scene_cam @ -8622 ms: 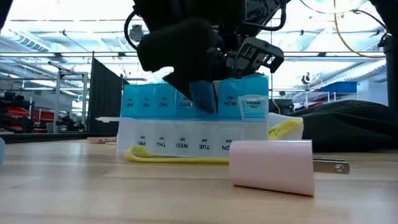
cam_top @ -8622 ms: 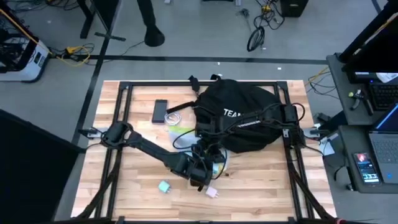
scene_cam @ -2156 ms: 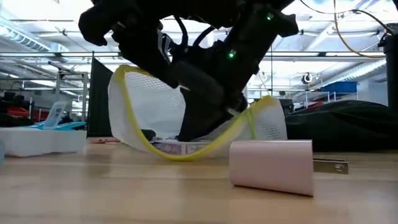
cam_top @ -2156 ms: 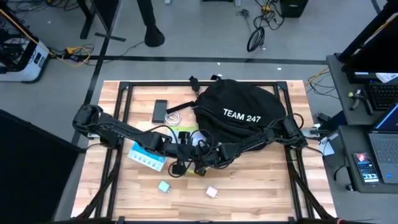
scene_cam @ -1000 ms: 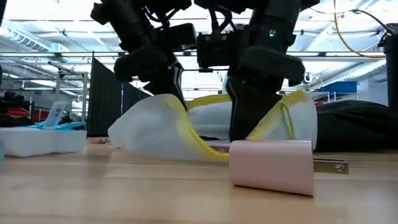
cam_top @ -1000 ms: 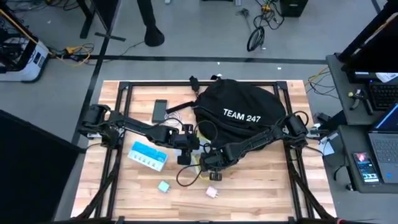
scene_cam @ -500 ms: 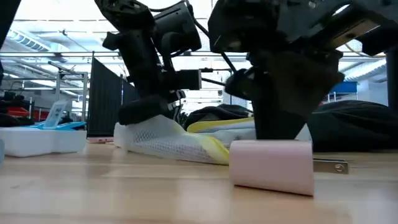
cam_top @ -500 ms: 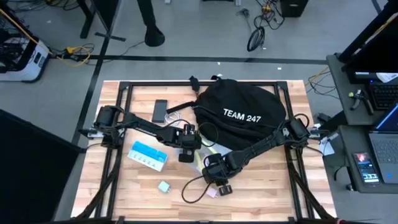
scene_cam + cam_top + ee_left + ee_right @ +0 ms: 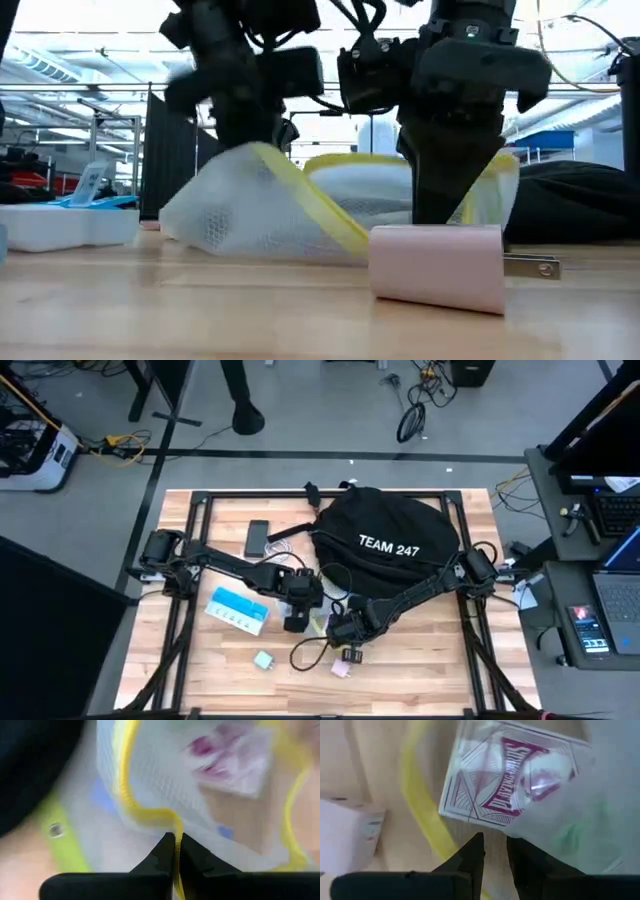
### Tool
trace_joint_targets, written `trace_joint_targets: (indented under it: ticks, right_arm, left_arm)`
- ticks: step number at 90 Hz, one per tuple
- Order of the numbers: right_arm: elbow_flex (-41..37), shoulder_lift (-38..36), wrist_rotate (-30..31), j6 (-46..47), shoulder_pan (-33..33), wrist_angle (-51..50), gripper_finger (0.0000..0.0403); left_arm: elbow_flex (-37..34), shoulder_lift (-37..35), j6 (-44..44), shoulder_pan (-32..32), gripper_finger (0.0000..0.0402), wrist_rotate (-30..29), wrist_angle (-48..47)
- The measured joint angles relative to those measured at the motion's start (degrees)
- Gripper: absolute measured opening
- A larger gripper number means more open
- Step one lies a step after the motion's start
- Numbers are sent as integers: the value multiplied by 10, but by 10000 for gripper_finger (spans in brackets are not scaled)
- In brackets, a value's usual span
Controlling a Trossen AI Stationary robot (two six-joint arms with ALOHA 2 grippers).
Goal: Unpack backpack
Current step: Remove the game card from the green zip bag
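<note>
Left claw sits low over the counter just in front of the backpack, and the left wrist view shows its fingers pressed together on the yellow trim of a white mesh pouch. In the low view that corner of the pouch is raised, and I judge the pinch is there to keep the mouth up and taut so the contents can come out.

Right claw hangs at about 4 o'clock from the left one, close beside it, at the pouch's other end. In its own wrist view the fingers stand a little apart with nothing between them, aimed at a deck of playing cards that lies behind the mesh. That reads as a reach for the deck while the other arm holds the pouch steady.

Around them lie things already out: a blue pill organiser at 9 o'clock from the claws, a dark phone at 11 o'clock, a small teal block and a pink charger plug nearer the front edge.

The backpack lies flat at 1 o'clock from the claws, near the counter's far edge. Its long axis runs left to right, "TEAM 247" reading upright from above, with straps trailing at its far-left end.
</note>
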Motion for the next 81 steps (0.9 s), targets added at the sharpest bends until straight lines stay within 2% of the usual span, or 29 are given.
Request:
trace_joint_targets:
  ticks: [7, 24, 44, 52, 81]
  right_arm:
    - [0, 0, 7, 10, 1, -1, 70]
    - [0, 0, 11, 34, 2, -5, 70]
    - [0, 0, 11, 41, 4, -7, 70]
    - [0, 0, 11, 40, 4, -6, 70]
    - [1, 3, 24, 23, 4, -35, 71]
  left_arm:
    - [2, -1, -3, 8, 10, 48, 7]
    - [2, -1, -17, 14, 57, 105, 24]
    - [24, -14, 29, 2, 104, 103, 25]
    - [25, -19, 58, -4, 106, 95, 28]
    - [26, -20, 78, -16, 106, 91, 41]
